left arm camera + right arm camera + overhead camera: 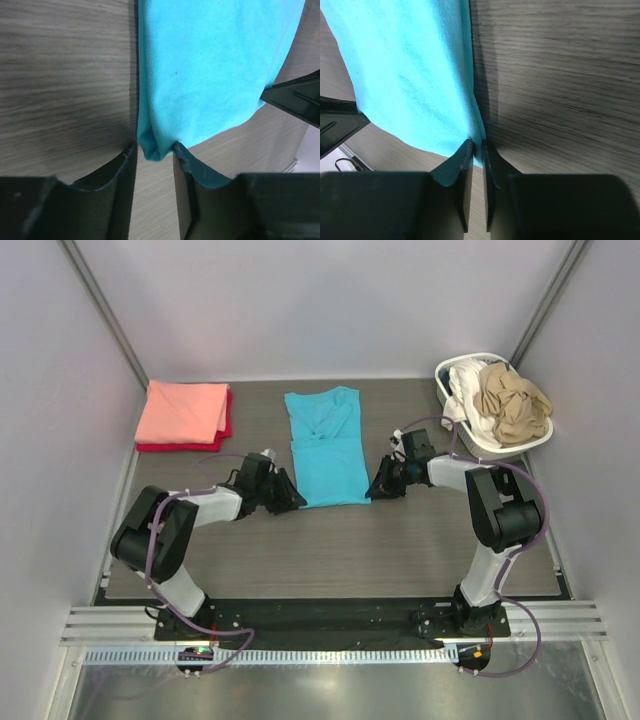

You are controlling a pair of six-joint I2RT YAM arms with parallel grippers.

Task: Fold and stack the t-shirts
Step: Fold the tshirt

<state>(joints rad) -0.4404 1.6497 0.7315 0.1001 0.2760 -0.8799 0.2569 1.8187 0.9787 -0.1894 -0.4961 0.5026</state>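
The turquoise t-shirt (325,445) lies folded into a long strip on the table's middle, neck end at the back. At its near left corner my left gripper (290,498) has the bunched corner (152,145) filling the gap between its fingertips. My right gripper (380,488) is at the near right corner, jaws almost together with the shirt's edge (420,75) pinched between them. At the back left a folded salmon-pink t-shirt (183,410) rests on a red one (226,428). Tan (515,405) and white (468,390) t-shirts are heaped in the basket.
The white laundry basket (447,368) stands at the back right corner. Grey walls close in the wood-grain table (330,550) on three sides. Both arm bases sit on a rail at the near edge.
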